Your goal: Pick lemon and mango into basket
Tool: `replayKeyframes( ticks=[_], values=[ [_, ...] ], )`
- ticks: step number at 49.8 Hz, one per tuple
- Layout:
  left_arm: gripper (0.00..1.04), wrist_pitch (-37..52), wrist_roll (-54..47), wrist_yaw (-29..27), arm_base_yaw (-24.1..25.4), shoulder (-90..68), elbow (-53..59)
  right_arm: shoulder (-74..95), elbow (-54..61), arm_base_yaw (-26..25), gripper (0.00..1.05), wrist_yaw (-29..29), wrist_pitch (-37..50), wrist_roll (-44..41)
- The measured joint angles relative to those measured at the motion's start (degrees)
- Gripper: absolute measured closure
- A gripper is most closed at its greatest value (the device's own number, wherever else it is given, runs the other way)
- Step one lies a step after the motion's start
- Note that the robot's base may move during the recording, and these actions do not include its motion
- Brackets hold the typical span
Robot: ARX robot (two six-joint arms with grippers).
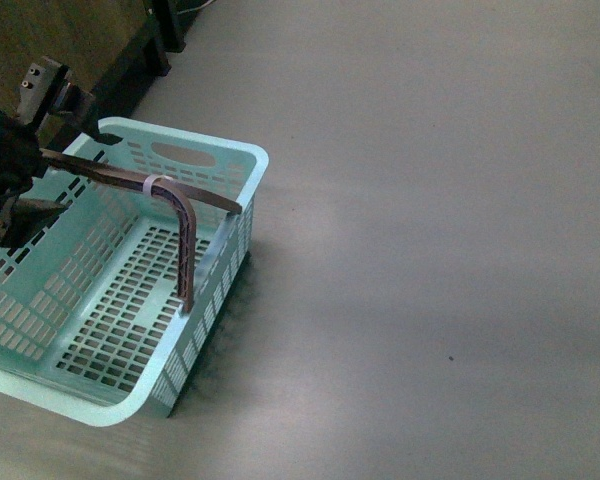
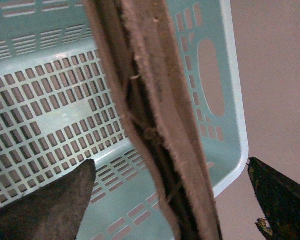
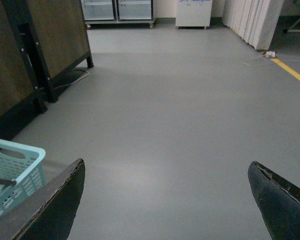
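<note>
Above the basket (image 1: 242,158), the left gripper (image 2: 170,163) gapes wide astride the loose brown handle (image 1: 187,212) and may snag it; the right gripper (image 3: 166,164) gapes empty.

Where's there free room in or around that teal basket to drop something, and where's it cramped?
The basket floor is bare; the widest open patch lies between its near rim and the brown handle. The grey floor right of the basket is also free. It is crowded at the left side, where the left claw straddles the handle.
</note>
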State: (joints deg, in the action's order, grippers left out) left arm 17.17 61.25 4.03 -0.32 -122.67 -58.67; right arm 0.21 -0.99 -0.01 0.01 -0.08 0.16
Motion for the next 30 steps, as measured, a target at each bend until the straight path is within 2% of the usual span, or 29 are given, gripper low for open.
replayKeyframes(
  ticks=[3, 21, 28, 30],
  values=[
    [0.29, 0.0, 0.6, 0.1, -0.4, -1.9, -2.1, 0.0, 0.0, 0.0, 0.09, 0.0, 0.0, 0.0],
    [0.75, 0.4, 3.7, 0.4, -0.8, -3.8, -3.5, 0.0, 0.0, 0.0, 0.09, 0.0, 0.0, 0.0],
    [0.97, 0.1, 8.3, 0.8, -1.0, -3.3, -3.8, 0.0, 0.0, 0.0, 0.09, 0.0, 0.0, 0.0],
    [0.99, 0.2, 8.5, 1.5, -1.0, -2.7, -3.4, 0.0, 0.0, 0.0, 0.09, 0.0, 0.0, 0.0]
  ],
)
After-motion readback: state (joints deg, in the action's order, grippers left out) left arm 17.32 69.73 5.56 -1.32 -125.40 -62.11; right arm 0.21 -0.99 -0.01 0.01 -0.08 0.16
